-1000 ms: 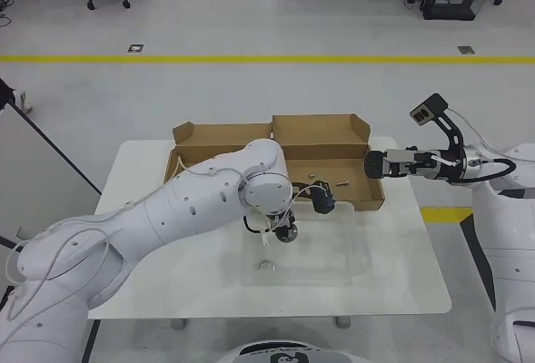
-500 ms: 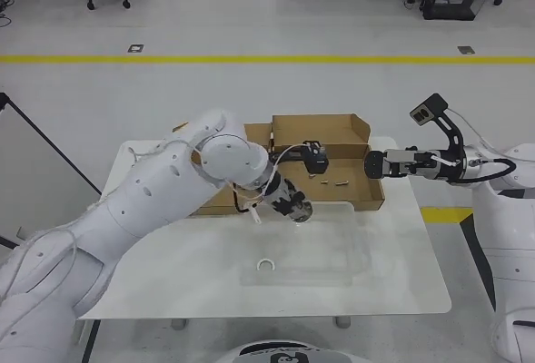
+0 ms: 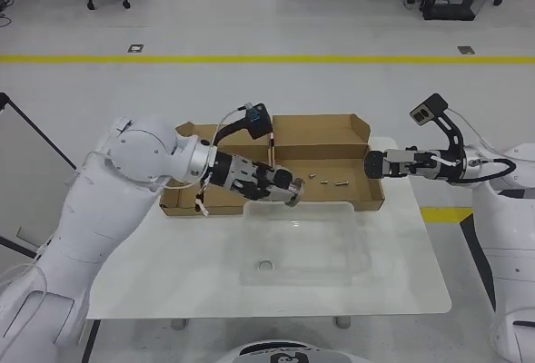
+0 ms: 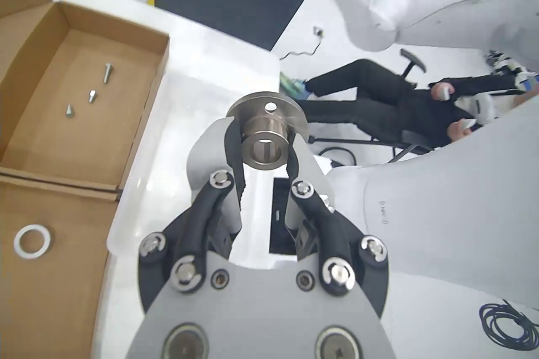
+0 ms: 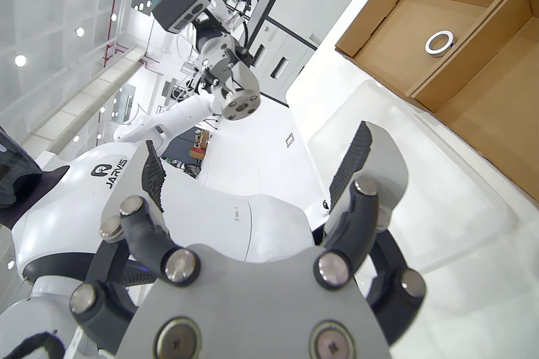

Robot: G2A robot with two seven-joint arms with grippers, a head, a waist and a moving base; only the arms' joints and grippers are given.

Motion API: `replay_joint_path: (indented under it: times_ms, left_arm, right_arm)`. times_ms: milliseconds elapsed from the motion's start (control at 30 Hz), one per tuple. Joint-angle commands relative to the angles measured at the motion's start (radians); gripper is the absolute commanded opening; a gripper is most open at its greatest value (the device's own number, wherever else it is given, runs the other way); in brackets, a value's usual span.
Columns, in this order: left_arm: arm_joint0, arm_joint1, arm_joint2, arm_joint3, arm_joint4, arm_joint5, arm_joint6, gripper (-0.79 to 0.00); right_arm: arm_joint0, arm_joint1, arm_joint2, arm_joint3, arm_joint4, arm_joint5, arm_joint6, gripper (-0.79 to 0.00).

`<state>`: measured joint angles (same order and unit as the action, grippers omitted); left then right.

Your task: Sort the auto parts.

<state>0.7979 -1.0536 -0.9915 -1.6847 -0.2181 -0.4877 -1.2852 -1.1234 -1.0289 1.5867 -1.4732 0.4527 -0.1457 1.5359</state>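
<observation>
My left gripper (image 4: 264, 163) is shut on a metal flanged bushing (image 4: 264, 133), gripping its sleeve with the flange outward. In the top view the left gripper (image 3: 292, 197) hangs over the back rim of the clear tray (image 3: 340, 272), by the front wall of the right cardboard box (image 3: 321, 136). That box holds three small screws (image 4: 91, 96). A white ring (image 5: 439, 42) lies in the left cardboard box (image 3: 187, 136). My right gripper (image 5: 252, 167) is open and holds nothing; in the top view the right gripper (image 3: 369, 165) sits at the right box's outer wall.
Another ring-shaped part (image 3: 265, 265) lies in the clear tray. Both boxes stand side by side with flaps raised at the back of the white table (image 3: 149, 272). The left wrist and gripper cross above the left box.
The left arm has lifted the bushing out of the tray and carried it back toward the boxes, its elbow swinging out to the left. The right arm has not moved.
</observation>
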Motion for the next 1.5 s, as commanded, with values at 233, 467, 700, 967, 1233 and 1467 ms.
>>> replay_joint_path:
  times_ms: [233,467,700,967,1233,1467]
  left_arm:
    - [0.045,0.012,-0.071,-0.057,-0.253,-0.155,0.108,-0.785]
    - [0.059,0.026,-0.062,-0.136,-0.401,-0.298,0.250,-0.785]
    - [0.042,0.052,-0.009,-0.171,-0.458,-0.434,0.387,-0.785]
    - [0.020,0.092,0.046,-0.124,-0.399,-0.517,0.469,-0.785]
    - [0.020,0.092,0.046,-0.124,-0.399,-0.517,0.469,-0.785]
    - [0.068,0.078,0.030,-0.162,-0.465,-0.525,0.576,-0.785]
  right_arm:
    - [0.000,0.000,0.000,0.000,0.000,0.000,0.000,0.000]
    - [0.000,0.000,0.000,0.000,0.000,0.000,0.000,0.000]
    - [0.000,0.000,0.000,0.000,0.000,0.000,0.000,0.000]
    - [0.000,0.000,0.000,0.000,0.000,0.000,0.000,0.000]
    - [0.000,0.000,0.000,0.000,0.000,0.000,0.000,0.000]
    - [0.000,0.000,0.000,0.000,0.000,0.000,0.000,0.000]
